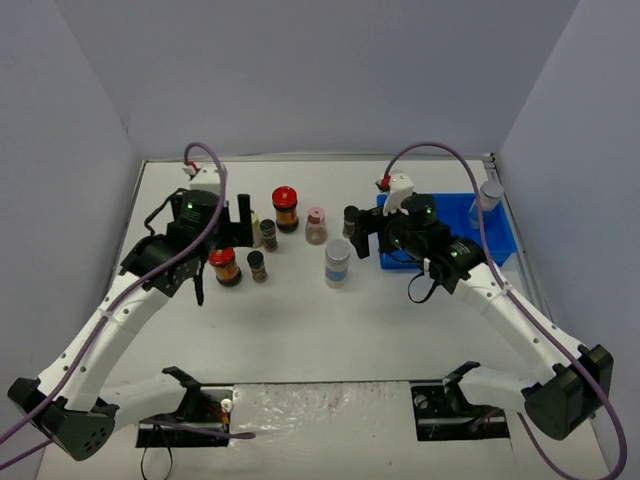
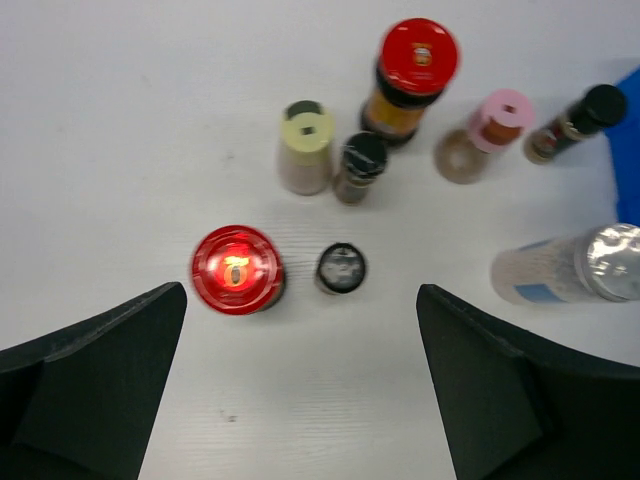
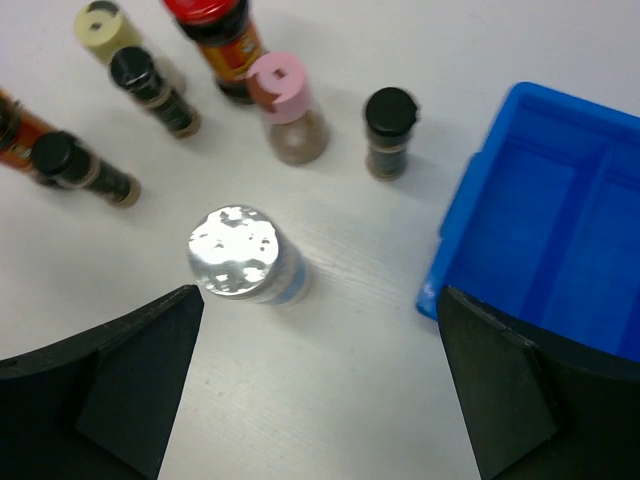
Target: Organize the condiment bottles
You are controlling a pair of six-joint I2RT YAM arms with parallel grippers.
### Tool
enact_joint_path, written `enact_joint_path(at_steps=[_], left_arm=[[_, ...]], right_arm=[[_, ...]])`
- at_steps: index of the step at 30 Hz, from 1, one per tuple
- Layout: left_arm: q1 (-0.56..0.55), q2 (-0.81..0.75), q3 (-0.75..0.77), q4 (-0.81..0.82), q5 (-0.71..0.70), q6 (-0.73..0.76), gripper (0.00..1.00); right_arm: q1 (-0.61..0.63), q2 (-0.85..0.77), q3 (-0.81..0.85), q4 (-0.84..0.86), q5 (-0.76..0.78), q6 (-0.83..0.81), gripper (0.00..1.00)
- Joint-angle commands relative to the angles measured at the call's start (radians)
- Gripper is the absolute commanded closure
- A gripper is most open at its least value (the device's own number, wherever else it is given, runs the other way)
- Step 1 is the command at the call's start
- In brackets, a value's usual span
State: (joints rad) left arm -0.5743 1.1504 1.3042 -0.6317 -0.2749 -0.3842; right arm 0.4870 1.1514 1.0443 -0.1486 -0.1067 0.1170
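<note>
Eight jars stand on the white table. Two are red-lidded sauce jars (image 1: 286, 208) (image 1: 225, 266). One is cream (image 2: 306, 146) and one pink-capped (image 1: 316, 225). Three are tiny black-capped jars (image 1: 257, 265) (image 1: 268, 234) (image 1: 351, 221). One is a silver-lidded, blue-labelled jar (image 1: 338, 262). A second silver-lidded jar (image 1: 487, 200) stands at the far right end of the blue tray (image 1: 503, 245). My left gripper (image 2: 302, 300) is open and empty, above and just short of the near red jar (image 2: 237, 269). My right gripper (image 3: 320, 300) is open and empty, just short of the silver-lidded jar (image 3: 240, 254).
The blue tray's compartments (image 3: 560, 230) that show hold nothing; its corner is close to my right gripper's right finger (image 3: 520, 400). Grey walls enclose the table on three sides. Bare table lies between the jars and the arm bases.
</note>
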Motion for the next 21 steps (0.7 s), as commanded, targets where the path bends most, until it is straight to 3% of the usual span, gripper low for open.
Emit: enact_joint_path(at_steps=[1, 8, 21], left_arm=[[0.133, -0.16, -0.08, -0.049, -0.05, 0.046, 0.03], [0.27, -0.4, -0.273, -0.049, -0.077, 0.069, 0.03], [0.28, -0.704, -0.527, 0.025, -0.053, 0.088, 0.03]], right_arm=[[0.137, 0.072, 0.031, 0.105, 0.101, 0.021, 0.0], [0.213, 0.178, 0.016, 0.175, 0.164, 0.018, 0.0], [0.237, 0.36, 0.023, 0.244, 0.161, 0.006, 0.0]])
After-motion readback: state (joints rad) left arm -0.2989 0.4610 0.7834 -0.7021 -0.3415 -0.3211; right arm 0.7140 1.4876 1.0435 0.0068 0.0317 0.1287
